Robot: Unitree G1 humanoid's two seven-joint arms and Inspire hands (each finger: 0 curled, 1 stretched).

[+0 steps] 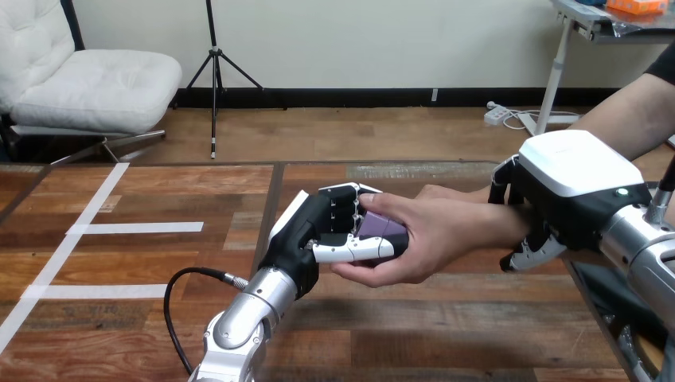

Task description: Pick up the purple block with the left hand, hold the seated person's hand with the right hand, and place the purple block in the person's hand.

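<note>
My left hand (pixel 322 231) is above the middle of the table, fingers and thumb curled round the purple block (pixel 380 228). The block lies in the cupped palm of the person's hand (pixel 430 239), which reaches in from the right, so both hands are on it. My right hand (pixel 557 191) sits over the person's wrist (pixel 509 219), with fingers (pixel 503 185) curled behind it and the thumb (pixel 529 251) hooked under it in front.
The wooden table (pixel 159 302) has white tape lines (pixel 139 228) on its left part. The person's forearm (pixel 629 111) comes in from the upper right. The table's right edge runs just below my right arm (pixel 645 255).
</note>
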